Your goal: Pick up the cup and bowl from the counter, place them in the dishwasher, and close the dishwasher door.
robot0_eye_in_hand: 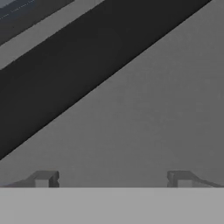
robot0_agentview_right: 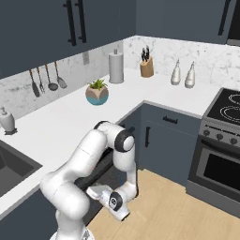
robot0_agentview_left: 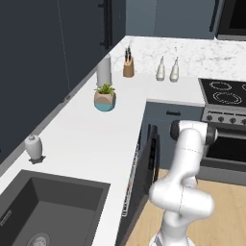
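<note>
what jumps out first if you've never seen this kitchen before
The white arm folds low in front of the dark cabinets, its open jaws facing a flat grey panel up close in the hand view. Beside it the dishwasher door stands nearly upright, partly open, its white wire rack showing. On the white counter, a pink-and-teal plant pot catches the eye.

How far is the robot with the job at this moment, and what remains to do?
Not done yet. The counter carries no cup or bowl, though neither can be made out in the rack. In hand: the gripper, fingers apart and holding nothing, faces a flat grey surface, likely the dishwasher door, which stands partly open. Left: shutting that door fully.
</note>
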You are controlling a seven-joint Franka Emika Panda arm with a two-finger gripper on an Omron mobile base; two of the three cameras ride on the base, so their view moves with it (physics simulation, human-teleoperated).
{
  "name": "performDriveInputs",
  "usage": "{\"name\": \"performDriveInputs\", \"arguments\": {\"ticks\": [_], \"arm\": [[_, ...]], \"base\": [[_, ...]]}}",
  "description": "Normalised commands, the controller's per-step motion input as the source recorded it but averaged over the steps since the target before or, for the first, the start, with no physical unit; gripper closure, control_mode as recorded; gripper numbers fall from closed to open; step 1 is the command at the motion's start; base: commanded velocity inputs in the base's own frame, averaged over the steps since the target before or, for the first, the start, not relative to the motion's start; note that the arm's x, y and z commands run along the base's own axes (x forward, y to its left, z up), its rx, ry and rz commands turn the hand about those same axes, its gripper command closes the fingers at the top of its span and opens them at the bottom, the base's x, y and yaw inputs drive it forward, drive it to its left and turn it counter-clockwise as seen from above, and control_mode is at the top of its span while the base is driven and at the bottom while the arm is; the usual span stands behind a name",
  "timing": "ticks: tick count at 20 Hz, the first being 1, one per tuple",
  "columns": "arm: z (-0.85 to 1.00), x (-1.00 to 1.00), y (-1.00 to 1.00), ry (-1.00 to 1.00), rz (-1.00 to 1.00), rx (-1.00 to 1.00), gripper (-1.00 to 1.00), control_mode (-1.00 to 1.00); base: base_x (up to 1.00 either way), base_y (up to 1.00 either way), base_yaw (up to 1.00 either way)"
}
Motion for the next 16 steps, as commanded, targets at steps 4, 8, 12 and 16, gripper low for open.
{"name": "performDriveInputs", "arguments": {"ticks": [4, 8, 12, 16], "arm": [[0.00, 0.24, 1.00, 0.09, -0.19, 0.00, -1.00, -1.00], [0.00, 0.71, 0.98, 0.27, -0.05, -0.03, -1.00, -1.00], [0.00, 0.78, 0.73, 0.22, 0.00, -0.01, -1.00, -1.00], [0.00, 0.69, 0.67, 0.06, 0.00, -0.01, -1.00, -1.00]], "base": [[0.00, 0.00, 0.00], [0.00, 0.00, 0.00], [0.00, 0.00, 0.00], [0.00, 0.00, 0.00]]}}
